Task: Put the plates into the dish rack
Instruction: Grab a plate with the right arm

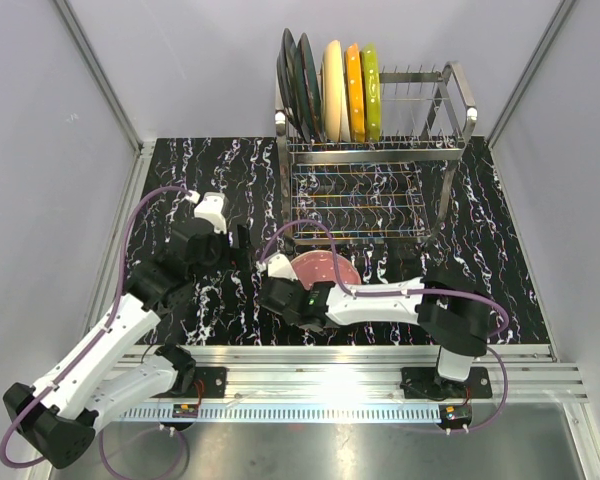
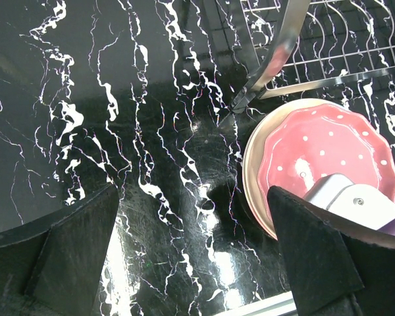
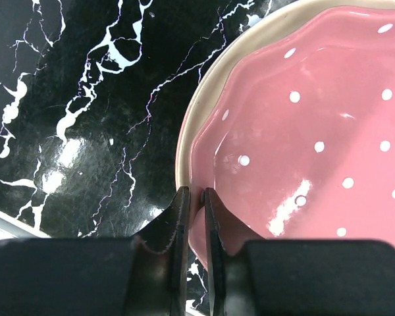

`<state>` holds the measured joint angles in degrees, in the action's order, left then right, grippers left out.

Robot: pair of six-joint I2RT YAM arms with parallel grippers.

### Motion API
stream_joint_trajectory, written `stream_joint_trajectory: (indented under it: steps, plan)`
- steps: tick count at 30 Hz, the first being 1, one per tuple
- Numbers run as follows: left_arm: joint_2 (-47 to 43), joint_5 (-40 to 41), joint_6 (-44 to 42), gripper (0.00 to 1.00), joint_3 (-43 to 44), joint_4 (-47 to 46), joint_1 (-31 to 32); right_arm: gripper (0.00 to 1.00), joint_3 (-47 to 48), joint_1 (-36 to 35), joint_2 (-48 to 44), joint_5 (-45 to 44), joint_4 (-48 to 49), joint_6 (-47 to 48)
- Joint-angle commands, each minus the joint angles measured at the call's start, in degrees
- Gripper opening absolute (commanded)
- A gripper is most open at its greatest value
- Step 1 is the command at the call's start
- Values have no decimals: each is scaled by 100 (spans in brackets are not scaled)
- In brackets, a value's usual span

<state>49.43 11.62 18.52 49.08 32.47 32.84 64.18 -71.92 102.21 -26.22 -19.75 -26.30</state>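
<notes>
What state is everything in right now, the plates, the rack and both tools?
Pink plate, lying flat on the cream plate, rim pinched by the right tool.
Cream plate, flat on the table under the pink one.
Racked plates, at least six upright on edge in the top tier.
Dish rack, upright, partly loaded.
Left tool, open, holding nothing.
Right tool, shut on the pink plate's rim.
</notes>
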Motion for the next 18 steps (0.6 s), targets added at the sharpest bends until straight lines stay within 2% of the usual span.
stream_joint_trajectory:
  steps: [1,7,12,18]
  plan:
    - [-126,34,64,99,-4,-215,3,7,209,-59,1,-261,-47,-200]
    - [-48,-142,64,99,-12,-223,3,1,-37,-147,-535,-252,111,-261]
    - [93,-352,178,99,-21,-223,3,0,-756,-234,-1370,-164,884,-314]
    - [374,-1073,634,99,119,-302,3,0,-1338,-252,-2126,-50,1596,-261]
